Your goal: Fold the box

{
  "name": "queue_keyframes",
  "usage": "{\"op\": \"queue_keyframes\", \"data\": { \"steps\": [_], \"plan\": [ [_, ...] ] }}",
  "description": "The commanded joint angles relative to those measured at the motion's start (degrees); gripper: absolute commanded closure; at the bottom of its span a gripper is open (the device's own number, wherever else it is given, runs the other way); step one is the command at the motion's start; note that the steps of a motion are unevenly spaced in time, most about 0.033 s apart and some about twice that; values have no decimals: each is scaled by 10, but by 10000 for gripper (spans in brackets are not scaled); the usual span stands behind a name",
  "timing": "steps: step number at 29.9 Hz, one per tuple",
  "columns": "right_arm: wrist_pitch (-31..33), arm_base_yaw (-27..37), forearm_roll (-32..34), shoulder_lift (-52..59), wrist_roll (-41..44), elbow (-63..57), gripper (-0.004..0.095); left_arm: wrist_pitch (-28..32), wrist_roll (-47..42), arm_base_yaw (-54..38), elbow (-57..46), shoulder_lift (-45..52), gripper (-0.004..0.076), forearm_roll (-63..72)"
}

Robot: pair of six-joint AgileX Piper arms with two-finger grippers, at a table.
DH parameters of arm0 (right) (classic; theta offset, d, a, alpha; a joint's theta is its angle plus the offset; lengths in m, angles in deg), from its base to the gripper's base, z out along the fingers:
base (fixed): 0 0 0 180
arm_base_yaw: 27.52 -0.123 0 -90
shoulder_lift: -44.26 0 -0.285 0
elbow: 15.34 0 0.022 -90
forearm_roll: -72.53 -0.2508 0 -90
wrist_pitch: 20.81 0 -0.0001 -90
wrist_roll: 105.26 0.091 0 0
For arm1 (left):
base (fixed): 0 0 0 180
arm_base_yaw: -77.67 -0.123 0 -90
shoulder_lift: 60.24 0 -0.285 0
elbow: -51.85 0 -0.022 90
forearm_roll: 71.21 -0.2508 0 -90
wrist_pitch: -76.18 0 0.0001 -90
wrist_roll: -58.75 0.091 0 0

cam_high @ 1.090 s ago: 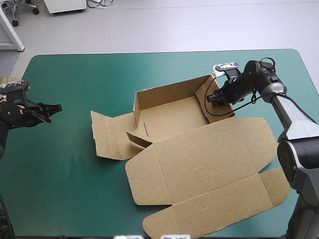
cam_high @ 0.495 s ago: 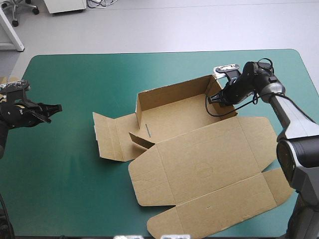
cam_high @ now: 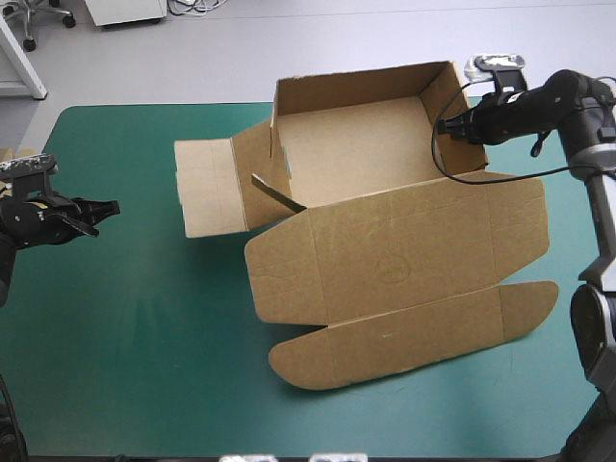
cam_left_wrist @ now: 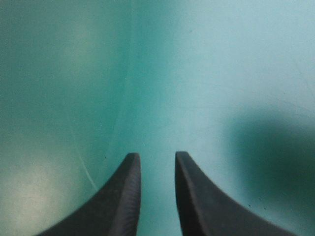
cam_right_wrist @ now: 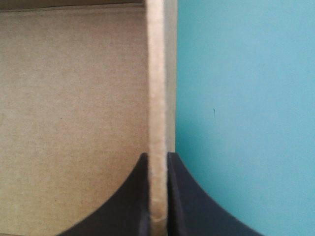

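The right pincer (cam_right_wrist: 157, 156) clamps a pale, rough-cut wall edge of the brown box (cam_high: 385, 269). The left pincer (cam_left_wrist: 153, 156) hangs slightly parted over the smooth teal-green tabletop (cam_high: 144, 337).

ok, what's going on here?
The right gripper is shut on the right wall of the box, and seems to hold it raised near the far edge of the table. The tray's back and right walls are up and the lid is flat. The left gripper is open and empty near the left edge.

prob a robot lab: teal-green table (cam_high: 144, 337), grey floor (cam_high: 289, 48), wheeled chair (cam_high: 43, 14), white cabinet (cam_high: 125, 10).
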Motion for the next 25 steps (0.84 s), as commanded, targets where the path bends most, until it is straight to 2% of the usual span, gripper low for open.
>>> {"op": "queue_keyframes", "data": {
  "steps": [1, 8, 17, 20, 22, 25],
  "plan": [
    [15, 24, -64, 44, -4, 63, 912, 38, -1, -2, 17, 14, 547, 17],
    [64, 34, -106, 69, -8, 141, 912, 41, 60, -2, 17, -22, 547, 102],
    [102, 34, -122, 107, -8, 141, 912, 25, 213, -2, 17, -81, 547, 327],
    [108, 33, -123, 107, -4, 141, 912, -17, 316, -2, 17, -90, 547, 474],
    [106, 33, -126, 107, -3, 140, 912, -73, 379, 3, 17, -99, 547, 566],
    [102, 33, -126, 107, -3, 140, 912, -135, 423, 20, 17, -111, 547, 642]
  ]
}}
